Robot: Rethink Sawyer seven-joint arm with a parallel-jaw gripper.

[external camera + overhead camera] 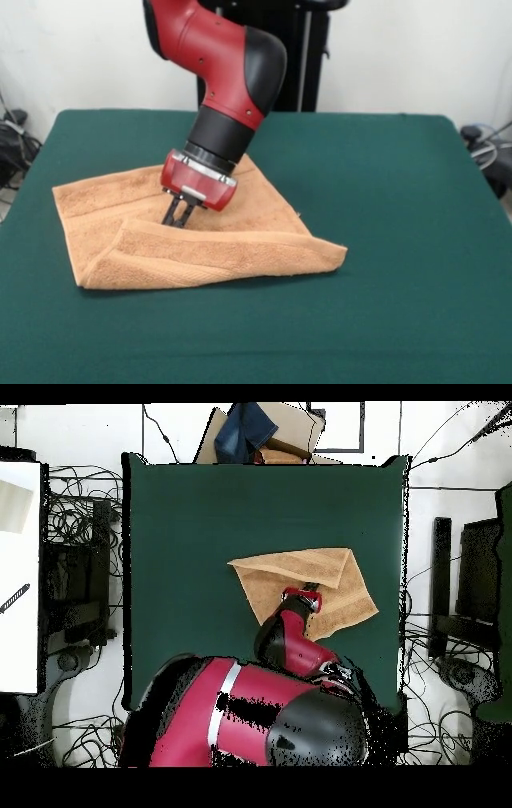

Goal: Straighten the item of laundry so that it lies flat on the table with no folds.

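The peach-orange towel lies left of centre on the green table. Its near edge is folded back over itself in a thick flap, with one corner pointing right. My gripper comes down steeply onto the towel's middle, at the flap's far edge. Its dark fingers stand close together and pinch the cloth there. In the overhead view the towel lies right of the table's centre, and the red gripper head covers its middle, with the dark fingers showing just beyond.
The black pedestal stands behind the table's far edge. In the overhead view a cardboard box with blue cloth sits beyond the top edge. Cables and dark equipment line both sides, and a white surface lies at the left.
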